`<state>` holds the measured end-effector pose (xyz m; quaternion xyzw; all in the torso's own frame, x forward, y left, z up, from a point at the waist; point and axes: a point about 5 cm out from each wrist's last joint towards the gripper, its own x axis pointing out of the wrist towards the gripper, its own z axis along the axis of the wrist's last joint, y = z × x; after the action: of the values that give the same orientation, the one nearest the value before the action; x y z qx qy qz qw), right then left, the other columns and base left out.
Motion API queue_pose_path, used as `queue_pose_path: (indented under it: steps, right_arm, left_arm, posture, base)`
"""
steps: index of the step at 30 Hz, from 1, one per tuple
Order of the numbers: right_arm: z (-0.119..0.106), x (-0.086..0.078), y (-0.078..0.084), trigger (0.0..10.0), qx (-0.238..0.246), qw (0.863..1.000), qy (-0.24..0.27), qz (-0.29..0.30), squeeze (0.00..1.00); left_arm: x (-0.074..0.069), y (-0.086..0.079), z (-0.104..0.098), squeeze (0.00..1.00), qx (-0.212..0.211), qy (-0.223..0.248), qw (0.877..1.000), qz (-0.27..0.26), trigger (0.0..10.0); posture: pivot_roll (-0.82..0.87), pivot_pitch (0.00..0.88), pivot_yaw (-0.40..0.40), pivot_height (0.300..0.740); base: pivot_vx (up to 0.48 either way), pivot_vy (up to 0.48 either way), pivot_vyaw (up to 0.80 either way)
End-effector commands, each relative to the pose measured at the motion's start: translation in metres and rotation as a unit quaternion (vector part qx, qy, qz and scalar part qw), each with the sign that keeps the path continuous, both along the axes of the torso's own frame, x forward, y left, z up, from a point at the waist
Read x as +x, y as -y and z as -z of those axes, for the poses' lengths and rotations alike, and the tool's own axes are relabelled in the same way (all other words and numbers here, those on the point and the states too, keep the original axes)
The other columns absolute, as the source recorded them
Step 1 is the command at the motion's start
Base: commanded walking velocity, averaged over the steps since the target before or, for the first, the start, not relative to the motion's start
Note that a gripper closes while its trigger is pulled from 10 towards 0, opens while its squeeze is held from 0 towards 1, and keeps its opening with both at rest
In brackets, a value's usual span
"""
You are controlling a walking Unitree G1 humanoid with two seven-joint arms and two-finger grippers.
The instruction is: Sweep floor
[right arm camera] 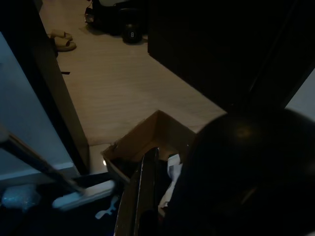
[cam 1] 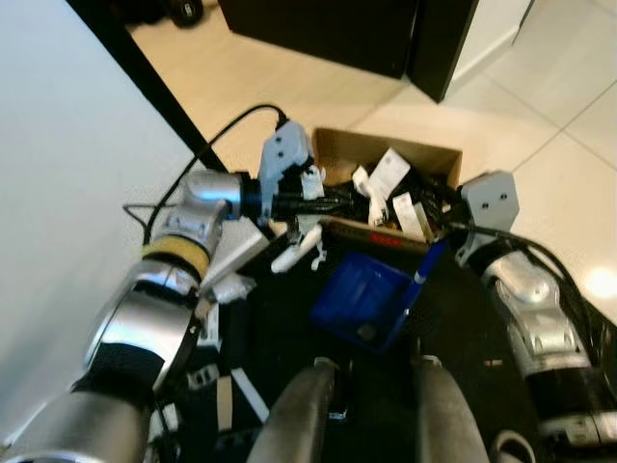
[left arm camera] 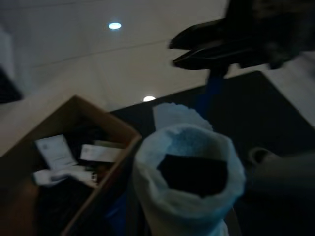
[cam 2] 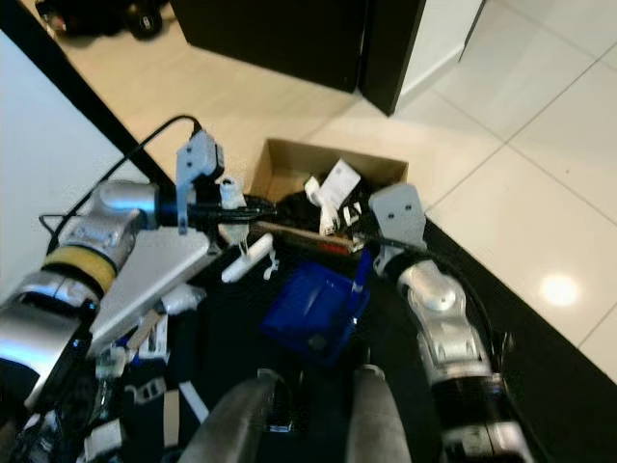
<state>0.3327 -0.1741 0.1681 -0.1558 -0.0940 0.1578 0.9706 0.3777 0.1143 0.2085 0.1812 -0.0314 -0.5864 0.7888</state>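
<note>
A blue dustpan (cam 1: 366, 299) hangs tilted just in front of an open cardboard box (cam 1: 333, 145) that holds paper scraps and dark rubbish. My right gripper (cam 1: 439, 236) is shut on the dustpan's blue handle (left arm camera: 211, 88) at the box's near right corner. My left gripper (cam 1: 323, 203) reaches over the box's near left edge, shut on a hollow, crumpled white thing above the mat. In the left wrist view the white thing's open end (left arm camera: 189, 147) sits close to the lens, with the box (left arm camera: 74, 113) beyond it.
White scraps (cam 1: 231, 286) lie on the dark mat at my left, near a white wall (cam 1: 58, 145). A black cabinet (cam 1: 328, 29) stands behind the box on pale tiles (cam 1: 559, 164). Slippers (right arm camera: 61, 42) lie far off. My legs (cam 1: 299, 405) show below.
</note>
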Motion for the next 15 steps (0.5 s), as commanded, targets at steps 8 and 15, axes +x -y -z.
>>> queue_pose_path:
  steps: [8, 15]
  right_arm:
    - [0.016, -0.004, 0.013, 10.0, -0.044, 0.999, -0.017, 0.024, 0.0]
    - [0.028, -0.012, 0.012, 10.0, -0.034, 0.999, -0.029, 0.023, 0.0]
  left_arm:
    - [-0.01, 0.025, 0.038, 0.0, 0.032, -0.018, 0.999, 0.008, 10.0]
    - [-0.021, 0.058, 0.047, 0.0, 0.001, -0.048, 0.996, 0.07, 10.0]
  posture:
    - [-0.05, 0.453, 0.134, 0.74]
    - [-0.05, 0.453, 0.149, 0.74]
  base:
    - [0.0, 0.0, 0.0]
    - [0.0, 0.0, 0.0]
